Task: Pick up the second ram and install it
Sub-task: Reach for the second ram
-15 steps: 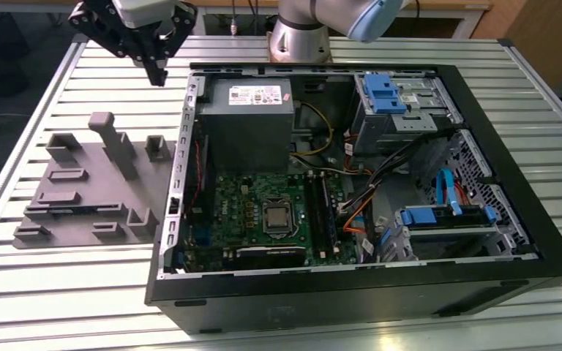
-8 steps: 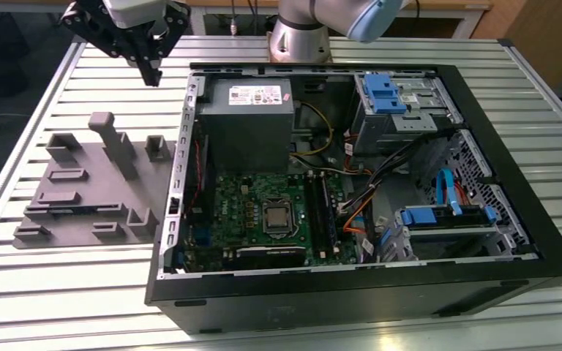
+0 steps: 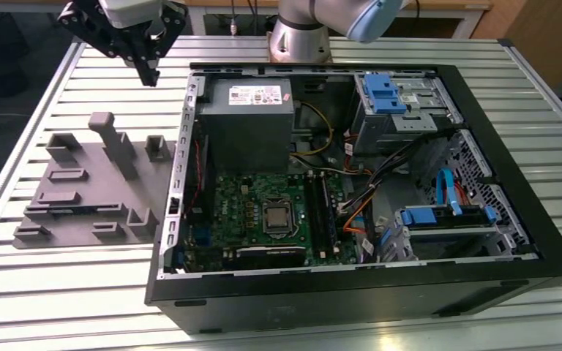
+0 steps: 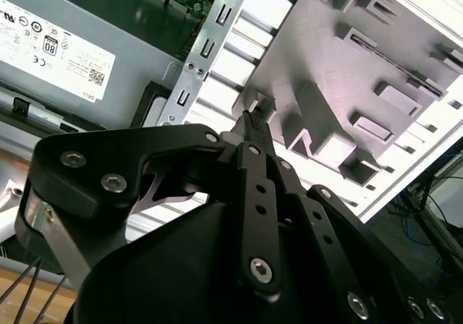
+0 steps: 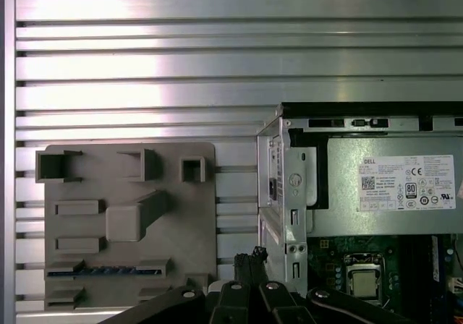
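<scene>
The second ram (image 5: 105,271) is a thin dark stick with bluish marks, lying in a slot of the gray holder (image 5: 130,179). In the exterior view the ram (image 3: 76,211) shows as a dark strip near the holder's (image 3: 85,183) front. My gripper (image 3: 148,73) hangs high over the slatted table behind the holder, beside the case's back corner on the exterior view's left. Its fingers look shut with nothing between them in both wrist views (image 4: 255,121) (image 5: 249,257). The motherboard's long black slots (image 3: 318,216) lie inside the open case.
The open black computer case (image 3: 515,146) takes up the table's middle and the exterior view's right, with a gray power supply (image 3: 246,110), blue drive brackets (image 3: 386,91) and loose cables. The arm's base (image 3: 298,40) stands behind the case. The holder's tall post (image 3: 120,142) sticks up.
</scene>
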You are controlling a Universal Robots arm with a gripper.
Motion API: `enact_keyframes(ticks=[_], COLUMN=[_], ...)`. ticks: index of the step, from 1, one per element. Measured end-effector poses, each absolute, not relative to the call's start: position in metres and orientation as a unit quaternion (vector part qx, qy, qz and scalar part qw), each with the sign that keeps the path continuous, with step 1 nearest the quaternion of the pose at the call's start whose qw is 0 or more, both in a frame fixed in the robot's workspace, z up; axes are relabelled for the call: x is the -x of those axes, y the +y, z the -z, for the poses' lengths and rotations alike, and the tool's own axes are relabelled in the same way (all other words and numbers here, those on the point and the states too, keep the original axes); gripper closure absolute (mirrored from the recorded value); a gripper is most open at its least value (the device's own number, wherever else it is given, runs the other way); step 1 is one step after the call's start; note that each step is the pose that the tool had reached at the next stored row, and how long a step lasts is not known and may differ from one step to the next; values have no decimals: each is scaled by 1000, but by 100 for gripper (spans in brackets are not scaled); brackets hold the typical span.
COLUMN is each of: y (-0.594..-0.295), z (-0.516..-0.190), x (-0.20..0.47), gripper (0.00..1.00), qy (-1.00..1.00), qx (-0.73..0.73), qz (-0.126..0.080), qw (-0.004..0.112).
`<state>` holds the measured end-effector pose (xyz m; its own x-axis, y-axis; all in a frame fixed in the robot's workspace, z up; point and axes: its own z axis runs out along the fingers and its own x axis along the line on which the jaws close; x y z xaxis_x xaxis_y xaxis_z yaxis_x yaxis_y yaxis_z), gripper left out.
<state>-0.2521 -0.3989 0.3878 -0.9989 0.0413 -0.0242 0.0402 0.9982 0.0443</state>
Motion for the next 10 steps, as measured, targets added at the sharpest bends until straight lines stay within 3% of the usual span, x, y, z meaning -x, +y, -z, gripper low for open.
enact_keyframes(ticks=[10], y=[-399], z=[-388], x=[254], gripper=[89], qy=[999], qx=[-20], qz=[-22], qw=[13])
